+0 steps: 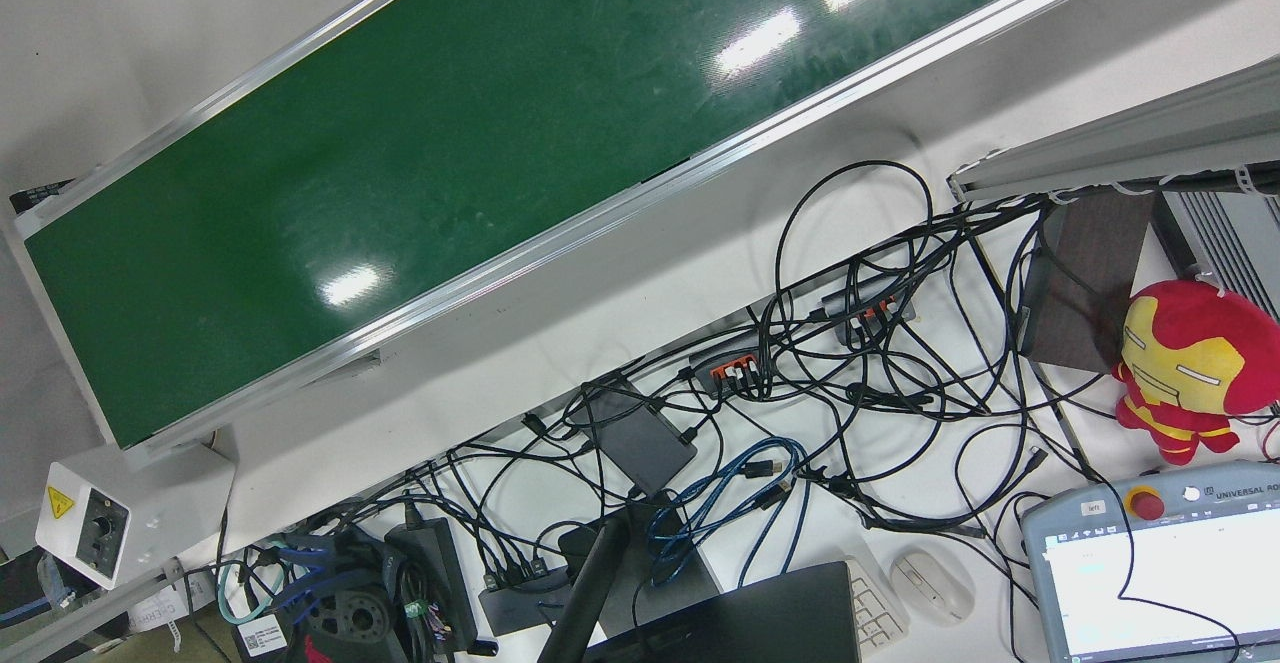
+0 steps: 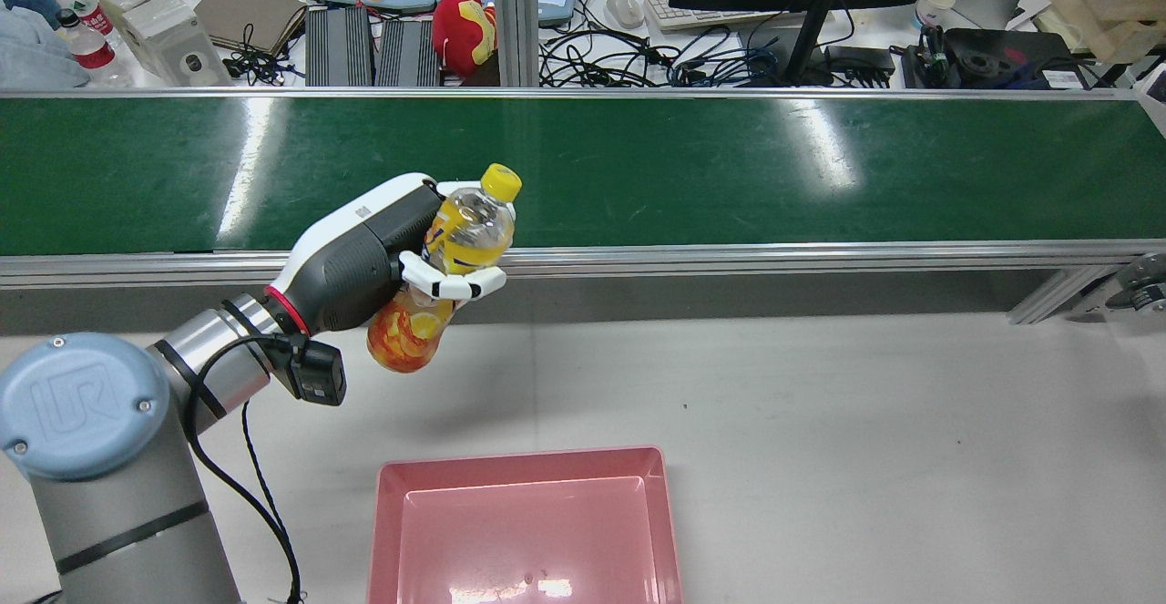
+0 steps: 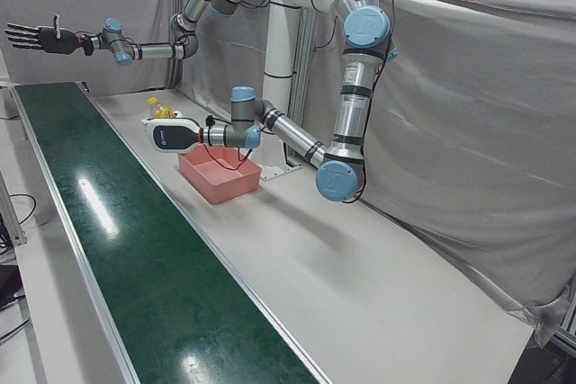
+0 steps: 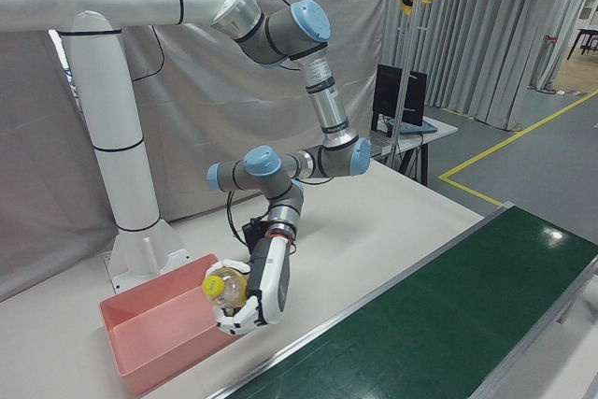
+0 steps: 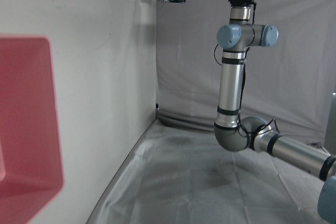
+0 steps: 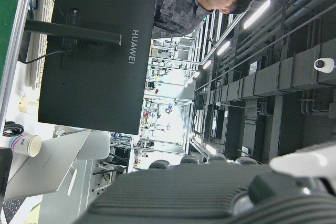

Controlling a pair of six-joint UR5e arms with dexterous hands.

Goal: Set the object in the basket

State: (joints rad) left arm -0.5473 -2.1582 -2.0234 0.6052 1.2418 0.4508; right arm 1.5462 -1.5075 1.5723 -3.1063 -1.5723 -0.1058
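The robot's left hand (image 2: pixel 364 253) is wrapped around a plastic drink bottle (image 2: pixel 446 276), holding it in the air above the white table (image 2: pixel 820 422), just on the near side of the green conveyor belt (image 2: pixel 638 167) in the rear view. The bottle is tilted, its yellow cap (image 2: pixel 501 181) pointing up and toward the belt, its rounded base hanging lower toward the robot. White fingers (image 2: pixel 455 285) cross the bottle's middle, which looks like a firm carrying grip suited to moving it sideways rather than setting it down yet. The bottle is clear near the neck, with a yellow label at the shoulder and an orange-red pattern around the lower body. The pink basket (image 2: pixel 528 476), a shallow rectangular tray, sits on the table nearer the robot and slightly to the right of the bottle; it appears empty, so the bottle is likely on its way there and still needs to come back and down. The right hand (image 3: pixel 36 38) is raised high and far from the work, its fingers spread wide and holding nothing, seemingly parked out of the way.
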